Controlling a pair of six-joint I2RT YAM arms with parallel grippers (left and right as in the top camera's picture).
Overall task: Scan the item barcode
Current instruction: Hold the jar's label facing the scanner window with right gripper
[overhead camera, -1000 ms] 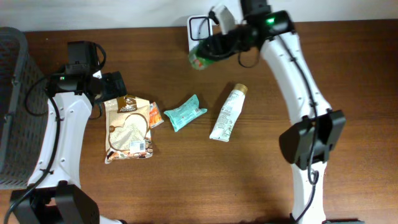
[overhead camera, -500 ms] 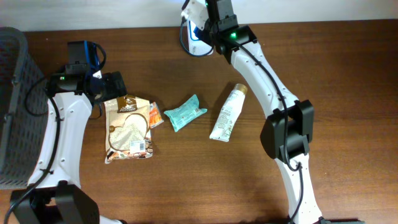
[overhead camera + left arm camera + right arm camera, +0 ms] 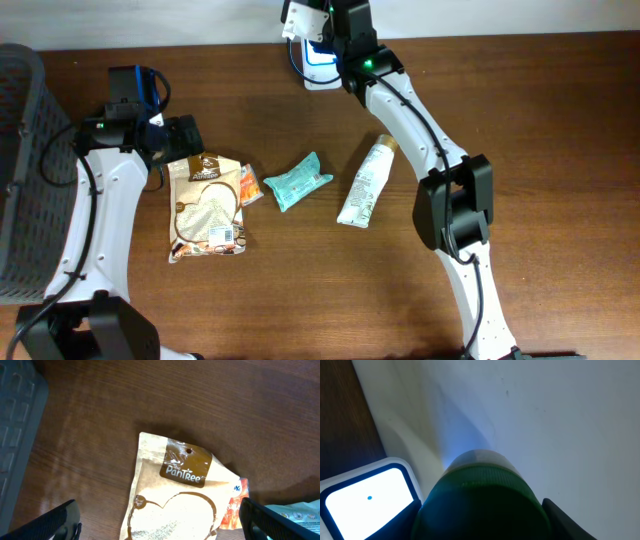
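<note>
The right claw (image 3: 310,25) is clamped on a green bottle (image 3: 480,492), which fills the space between its jaws in the right wrist view. Over the last second this arm has swung the bottle from just inside the table's far edge, a little right of the scanner (image 3: 322,62), out to the far edge itself. The bottle now hangs just beyond the scanner. From overhead the bottle is mostly hidden under the claw and wrist. The scanner's window glows white-blue, and the wrist view shows it just beside the bottle's lower left. That suggests the bottle is in the reading zone. Whether its barcode faces the window cannot be told, so a slight turn of the wrist may be needed to get a read.

The left claw (image 3: 160,525) has not moved. Its jaws are wide apart and hold nothing, hovering over the top of a bag of white grains near the table's left end. Beside the bag lie a small orange packet (image 3: 249,185), a teal pouch (image 3: 298,180) and a white tube (image 3: 367,180), all untouched mid-table. A grey basket (image 3: 20,170) sits at the left edge.
</note>
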